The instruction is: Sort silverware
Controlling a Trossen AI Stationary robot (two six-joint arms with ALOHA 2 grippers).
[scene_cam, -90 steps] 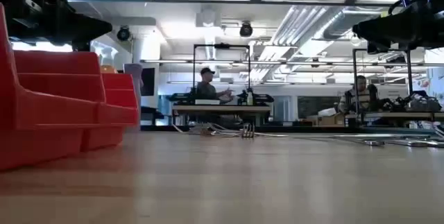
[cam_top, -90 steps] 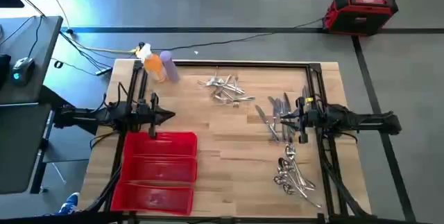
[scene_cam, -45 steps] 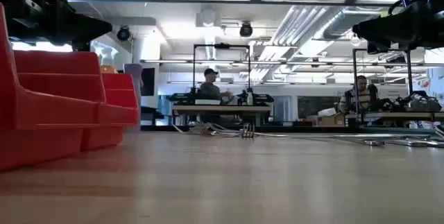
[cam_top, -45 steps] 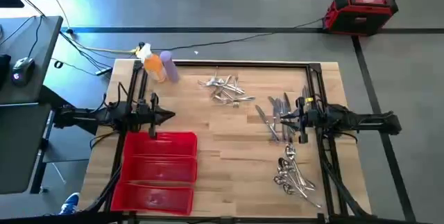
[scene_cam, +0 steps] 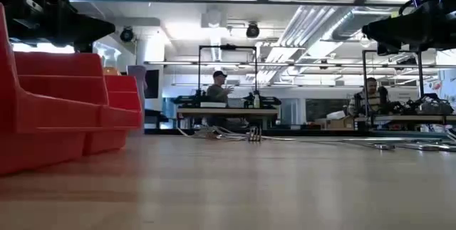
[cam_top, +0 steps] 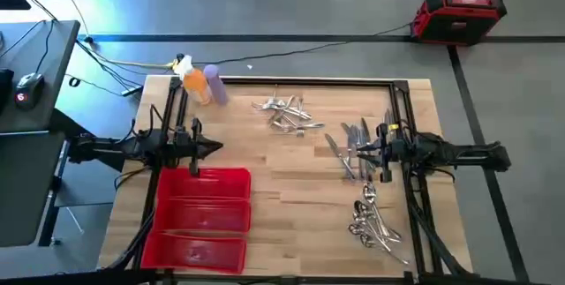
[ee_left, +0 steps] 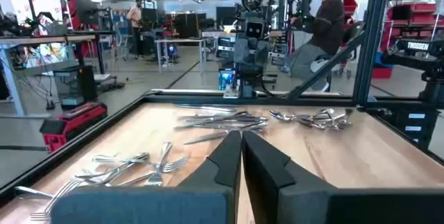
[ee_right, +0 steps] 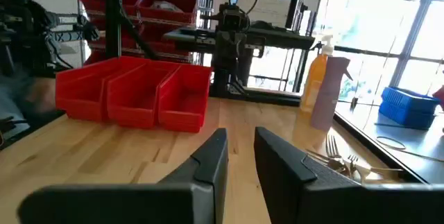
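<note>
The silverware lies on the wooden table in three heaps: forks at the far middle, knives at the right, spoons at the near right. A red tray with three compartments stands at the near left. My left gripper hovers shut above the tray's far edge and holds nothing. Raised above the knives, my right gripper has its fingers a little open, with nothing between them. In the low view both grippers hang well above the tabletop, the left gripper over the tray and the right gripper opposite.
An orange bottle and a purple bottle stand at the far left corner. A dark frame runs along the table's edges. Bare wood lies between the tray and the spoons. People sit at benches beyond the table.
</note>
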